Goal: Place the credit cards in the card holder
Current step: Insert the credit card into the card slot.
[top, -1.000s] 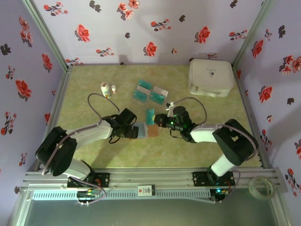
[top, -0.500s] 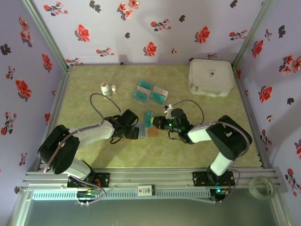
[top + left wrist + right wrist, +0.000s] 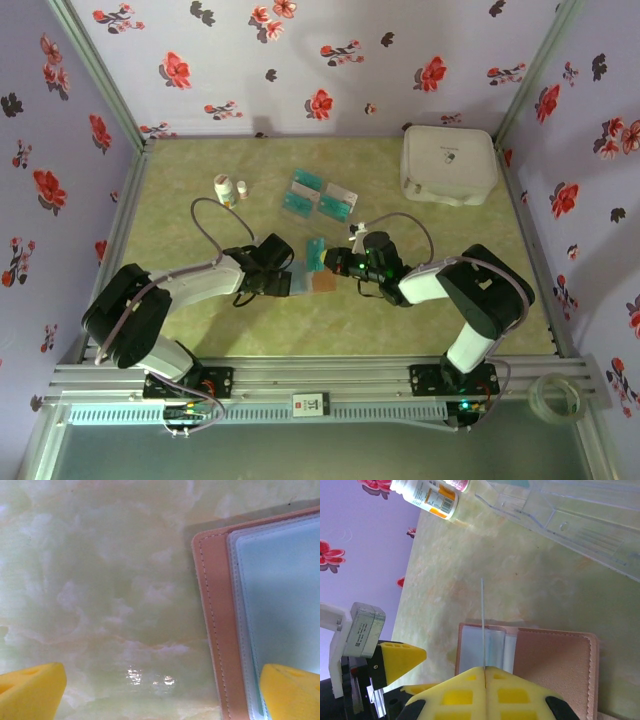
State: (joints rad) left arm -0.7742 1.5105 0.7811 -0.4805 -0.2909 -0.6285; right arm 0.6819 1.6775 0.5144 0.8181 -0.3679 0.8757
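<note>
The card holder (image 3: 322, 281) lies open on the mat, reddish-brown leather with clear sleeves (image 3: 280, 595) inside. My left gripper (image 3: 284, 280) stands open low over its left edge (image 3: 215, 630); one yellow fingertip (image 3: 292, 692) is over the sleeves and the other (image 3: 30, 692) over bare mat. My right gripper (image 3: 484, 669) is shut on a thin credit card (image 3: 483, 625), seen edge-on and standing over the holder's sleeves (image 3: 475, 647). From above this teal card (image 3: 316, 251) slants over the holder. Several more credit cards (image 3: 320, 195) lie flat farther back.
Two small white bottles (image 3: 227, 189) stand at the back left, to the left of the loose cards (image 3: 570, 515). A large white rounded case (image 3: 448, 165) sits at the back right. My left gripper's finger (image 3: 400, 657) is close beside the holder.
My right gripper has barely moved and still holds the card over the holder's sleeves. The left gripper has stayed open in place.
</note>
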